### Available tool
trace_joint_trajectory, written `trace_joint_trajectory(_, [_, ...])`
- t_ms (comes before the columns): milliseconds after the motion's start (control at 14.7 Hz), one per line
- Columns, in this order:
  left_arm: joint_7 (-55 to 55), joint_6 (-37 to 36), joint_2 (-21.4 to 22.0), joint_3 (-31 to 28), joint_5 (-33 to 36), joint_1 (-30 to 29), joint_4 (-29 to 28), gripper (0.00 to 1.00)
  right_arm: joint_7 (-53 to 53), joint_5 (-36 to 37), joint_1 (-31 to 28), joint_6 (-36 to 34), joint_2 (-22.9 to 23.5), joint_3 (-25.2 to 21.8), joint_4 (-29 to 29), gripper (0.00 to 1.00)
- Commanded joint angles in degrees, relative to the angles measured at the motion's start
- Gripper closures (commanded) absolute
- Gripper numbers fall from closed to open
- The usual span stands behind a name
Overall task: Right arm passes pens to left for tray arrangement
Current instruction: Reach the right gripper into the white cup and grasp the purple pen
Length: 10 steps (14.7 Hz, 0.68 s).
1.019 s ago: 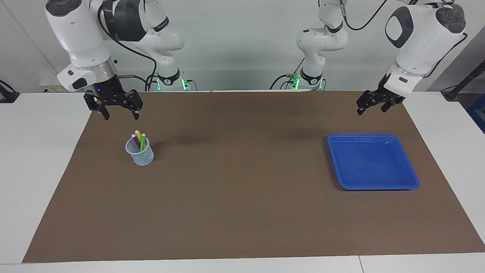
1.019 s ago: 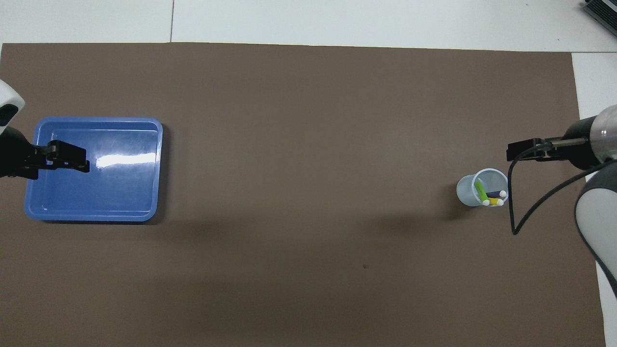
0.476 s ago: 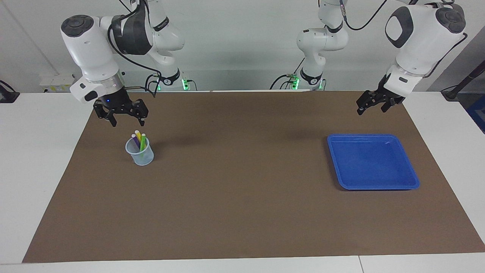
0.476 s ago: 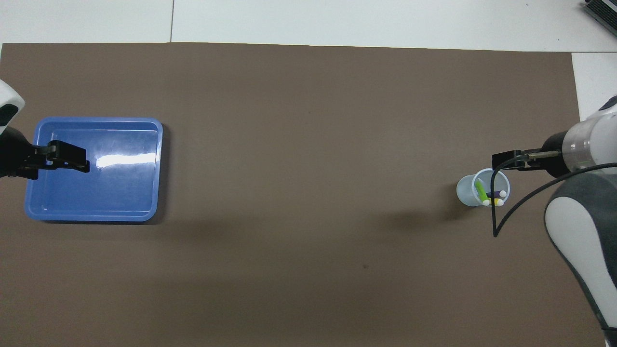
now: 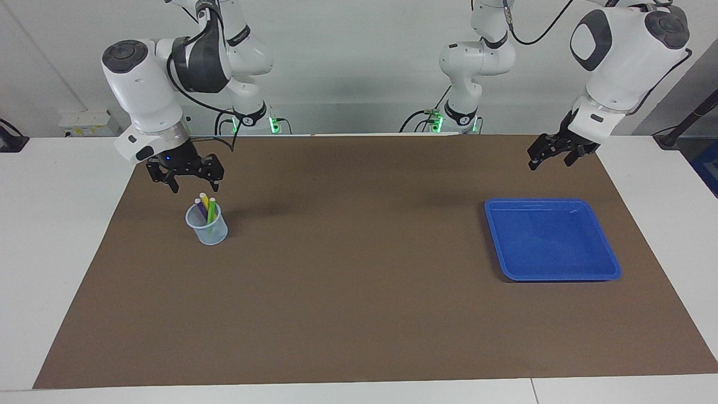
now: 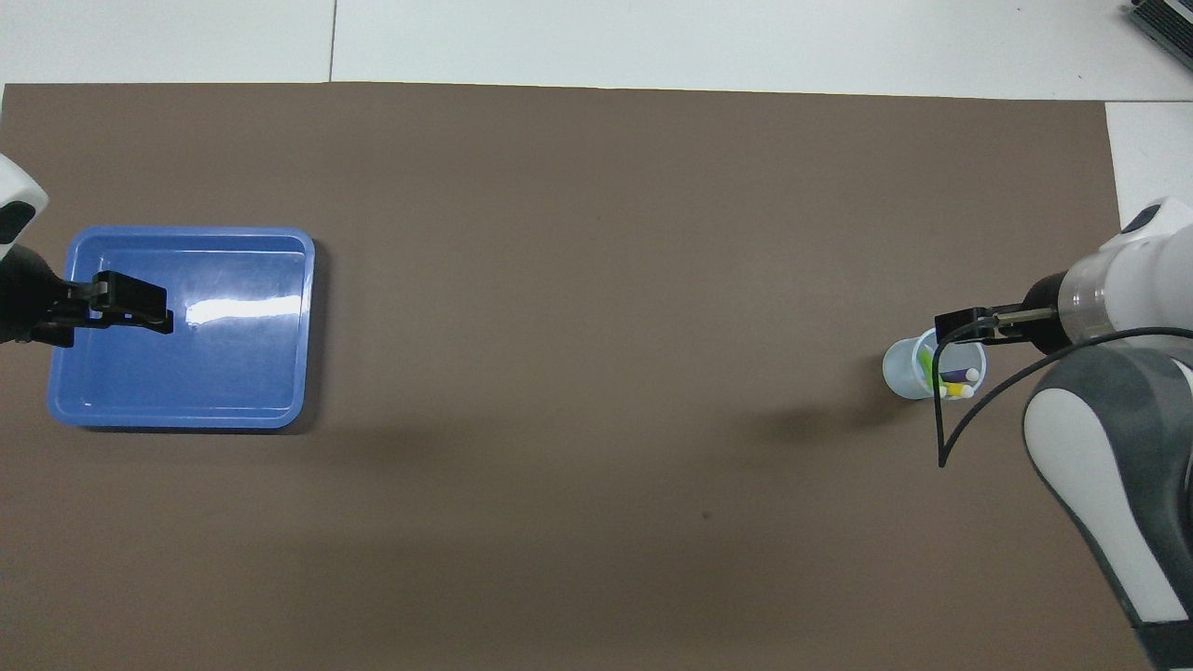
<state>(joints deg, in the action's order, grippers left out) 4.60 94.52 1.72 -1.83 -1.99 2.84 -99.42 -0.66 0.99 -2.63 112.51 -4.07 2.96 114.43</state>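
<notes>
Right gripper [image 5: 194, 185], at the upper left of the facing view, hangs with its fingers spread wide and nothing between them, just above the tips of the pens [image 5: 205, 206] and not touching them. Those three pens, purple, yellow and green, stand leaning in a small translucent cup [image 5: 207, 229] on the brown mat [image 5: 359, 292], left of centre in that view; in the overhead view the cup [image 6: 902, 369] sits at the right edge, partly covered by the gripper [image 6: 960, 326]. Toward the right of the facing view the blue tray [image 5: 552, 272] lies flat on the mat with nothing in it. At the upper right, the left gripper [image 5: 552, 157] waits in the air, jaws apart and holding nothing, above the mat by the tray's robot-side edge.
</notes>
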Motion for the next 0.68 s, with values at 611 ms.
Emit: trace_joint_trajectory(611, [0.7,-0.6,1.1,-0.6,0.8,0.9,-0.5,0.00,-6.7,-0.4,-2.5,4.8,1.8,0.1,6.1,0.05])
